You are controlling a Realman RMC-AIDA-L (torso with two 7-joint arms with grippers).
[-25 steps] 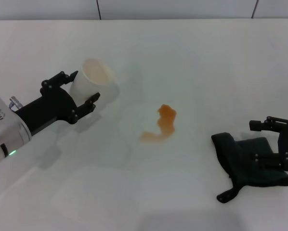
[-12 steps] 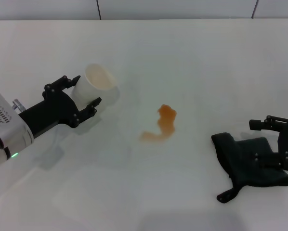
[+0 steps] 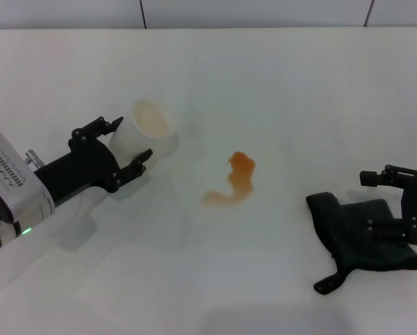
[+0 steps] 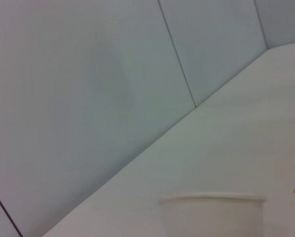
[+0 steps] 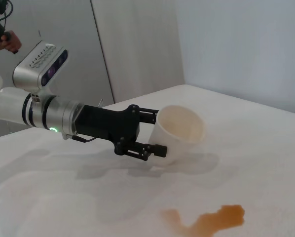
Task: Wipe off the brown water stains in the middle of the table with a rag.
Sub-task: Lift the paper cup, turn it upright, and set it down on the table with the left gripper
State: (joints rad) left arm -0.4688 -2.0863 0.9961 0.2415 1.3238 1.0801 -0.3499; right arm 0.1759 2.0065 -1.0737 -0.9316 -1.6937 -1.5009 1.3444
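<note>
Rightward and lower now, the left gripper [image 3: 128,148] stays clamped on the tilted plastic cup [image 3: 147,129], left of the brown water stains [image 3: 233,183] at mid-table [image 3: 278,84]. Right gripper [image 3: 397,202], fingers apart, straddles the rag [image 3: 358,241] lower right; grip deep before sweeping.

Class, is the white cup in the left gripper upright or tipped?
Tipped: the cup, held in the left gripper, leans with its open mouth angled sideways, its inside visible.

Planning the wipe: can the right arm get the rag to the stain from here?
Probably yes: the right pincer is at the rag, and bare table lies between it and the stain.
</note>
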